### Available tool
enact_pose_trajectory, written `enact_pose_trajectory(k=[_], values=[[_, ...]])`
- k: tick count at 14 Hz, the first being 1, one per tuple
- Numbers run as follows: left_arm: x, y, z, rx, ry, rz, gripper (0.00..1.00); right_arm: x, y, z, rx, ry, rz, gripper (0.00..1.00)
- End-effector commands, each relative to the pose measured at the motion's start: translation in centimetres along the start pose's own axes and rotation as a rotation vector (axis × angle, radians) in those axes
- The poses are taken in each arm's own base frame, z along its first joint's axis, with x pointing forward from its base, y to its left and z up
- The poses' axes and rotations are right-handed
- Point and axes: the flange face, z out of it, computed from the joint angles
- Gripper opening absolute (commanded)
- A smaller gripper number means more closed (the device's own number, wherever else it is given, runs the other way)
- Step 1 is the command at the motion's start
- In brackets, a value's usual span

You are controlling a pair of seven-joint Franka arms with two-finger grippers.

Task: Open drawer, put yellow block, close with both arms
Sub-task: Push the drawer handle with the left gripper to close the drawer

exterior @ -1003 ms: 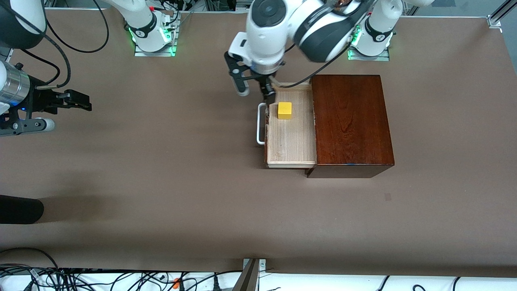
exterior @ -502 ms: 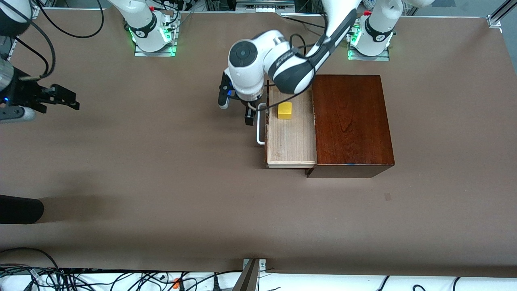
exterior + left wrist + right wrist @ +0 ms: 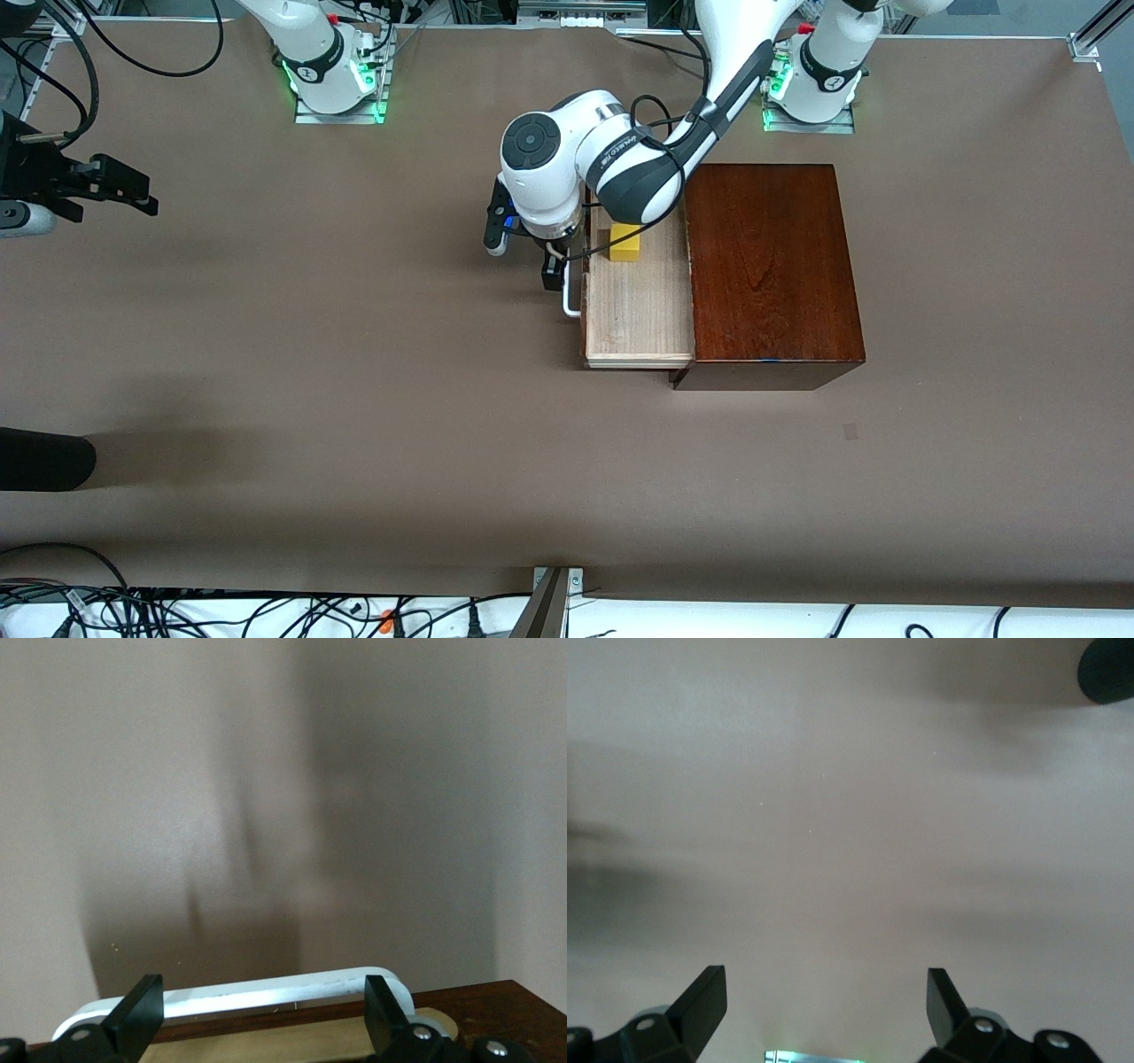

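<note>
Over at the right arm's end of the bench [image 3: 354, 354], the right gripper [image 3: 133, 190] hangs above bare brown surface, well apart from everything, waiting. Its wrist view shows the fingers [image 3: 700, 1001] spread wide with nothing between them, only brown bench below.

Moving toward the middle, the left gripper [image 3: 554, 270] is down at the white U-shaped handle [image 3: 571, 306] of the drawer [image 3: 638, 310]. The left arm reaches in from its base at the top and its white and black wrist covers the corner of the drawer farthest from the front camera. In the left wrist view the fingers [image 3: 137, 1014] stand apart, one at each side, with the handle bar [image 3: 266, 992] running across just past their tips; nothing is pinched.

The drawer is pulled out of the box [image 3: 771, 266], toward the right arm's end of the bench. Its long axis runs from the robots' side toward the front camera, and its dark front with the handle faces the right arm's end. The pale wood floor is in plain sight.

The yellow block [image 3: 625, 246] sits in the drawer, in the part farthest from the front camera, partly covered by the left arm's wrist. There is small lettering on that wrist, too small to read.

The glossy mahogany box sits at the left arm's end.
</note>
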Motion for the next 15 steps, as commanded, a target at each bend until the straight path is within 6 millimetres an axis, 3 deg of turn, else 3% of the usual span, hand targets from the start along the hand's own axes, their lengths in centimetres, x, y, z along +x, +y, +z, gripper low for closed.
enact_pose_trajectory(k=[1,8,11,15], values=[[-1.2,-0.3,-1.0,0.001,-0.069,0.000,1.00,-0.1,0.5,-0.5,-0.011,-0.013,0.010,1.00],[-3.5,0.6,-1.5,-0.036,-0.227,-0.019,1.00,-0.1,1.4,-0.5,-0.020,-0.007,0.025,1.00],[-5.4,0.0,-1.5,-0.064,-0.271,-0.043,1.00,-0.1,1.3,-0.4,-0.016,-0.010,0.023,1.00],[-6.7,0.1,0.1,-0.083,-0.317,-0.066,1.00,-0.1,1.2,-0.5,-0.018,-0.013,0.022,1.00]])
